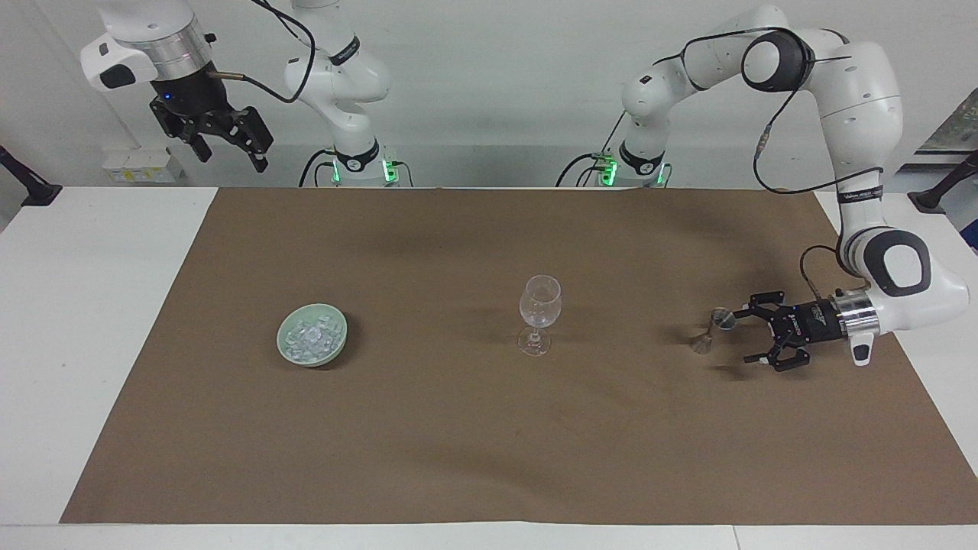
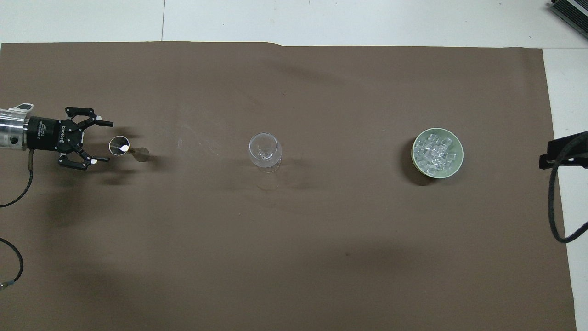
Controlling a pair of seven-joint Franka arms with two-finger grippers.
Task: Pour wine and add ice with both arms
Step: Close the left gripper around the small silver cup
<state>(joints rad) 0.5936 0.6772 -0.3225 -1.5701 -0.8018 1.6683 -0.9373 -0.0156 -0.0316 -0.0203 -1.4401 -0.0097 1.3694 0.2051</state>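
A small metal jigger (image 1: 710, 331) (image 2: 120, 145) stands on the brown mat toward the left arm's end. My left gripper (image 1: 744, 337) (image 2: 108, 141) lies level and low beside it, open, with its fingertips reaching the jigger's upper cup on either side. An empty stemmed glass (image 1: 539, 312) (image 2: 265, 150) stands mid-mat. The ice (image 1: 309, 336) (image 2: 434, 151) fills a pale green bowl (image 1: 336, 349) (image 2: 415, 158) toward the right arm's end. My right gripper (image 1: 233, 159) waits open, raised high over the table edge by the robots. The wine is out of view.
The brown mat (image 1: 458, 443) covers most of the white table (image 1: 92, 305). A black cable (image 2: 553, 207) hangs at the right arm's end of the table. Another cable (image 2: 18, 193) trails from the left wrist.
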